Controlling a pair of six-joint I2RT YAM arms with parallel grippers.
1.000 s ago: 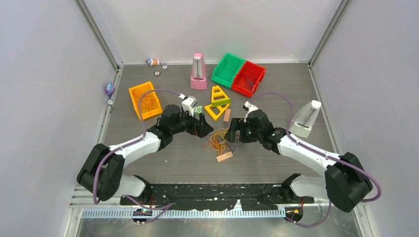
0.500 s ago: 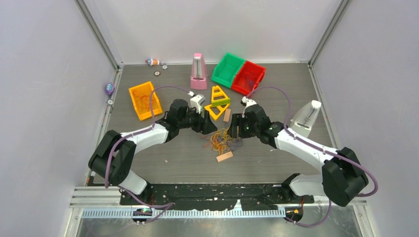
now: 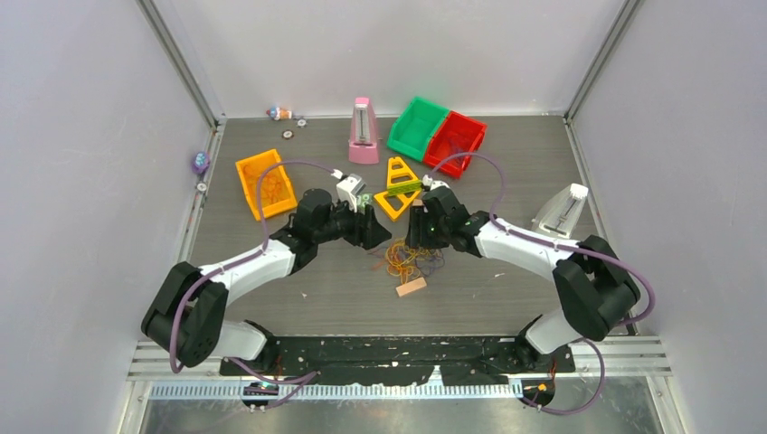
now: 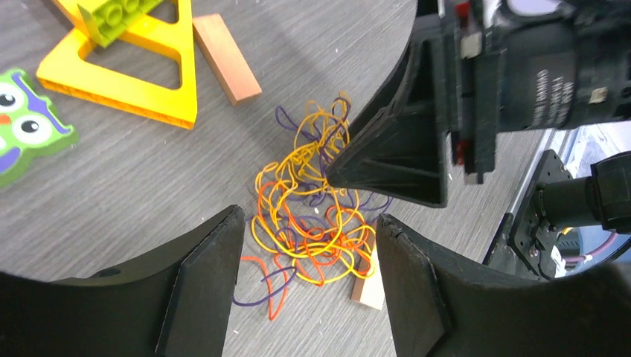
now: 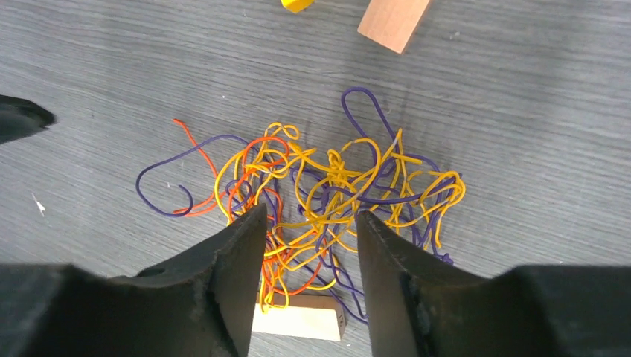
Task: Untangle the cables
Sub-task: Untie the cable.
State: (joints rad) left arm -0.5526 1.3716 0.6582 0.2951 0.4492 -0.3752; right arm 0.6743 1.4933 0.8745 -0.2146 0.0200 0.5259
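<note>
The left claw (image 4: 309,223) hangs open over the grey wood-grain table (image 4: 111,193), its two black fingers (image 4: 201,290) well apart with nothing caught between them. Under and just ahead of its gap lies the tangle of thin floppy cables (image 4: 309,212) — orange-red, yellow and dark purple strands looped through one another in one loose heap, flat on the table. A few purple and orange-red loops stray out beside this claw's left finger.

The right claw (image 5: 311,216) meets the same heap from the opposite side. It is open too, with a narrower gap; strands run across that gap below the fingertips, and I cannot tell whether the tips touch them. In the left wrist view one of its fingers points at the heap's far edge, across from the left claw.

A small pale wooden block (image 5: 298,316) lies between the right claw's fingers, close to its wrist, at the tangle's edge and touching the strands. A reddish wooden block (image 5: 393,21) sits ahead of the right claw, beyond the tangle and apart from it. Ahead and left of the left claw lies a yellow triangular plastic frame (image 4: 126,85) with a lime-green toy brick (image 4: 119,11) on it — further left, a flat green owl-faced piece (image 4: 26,126).
</note>
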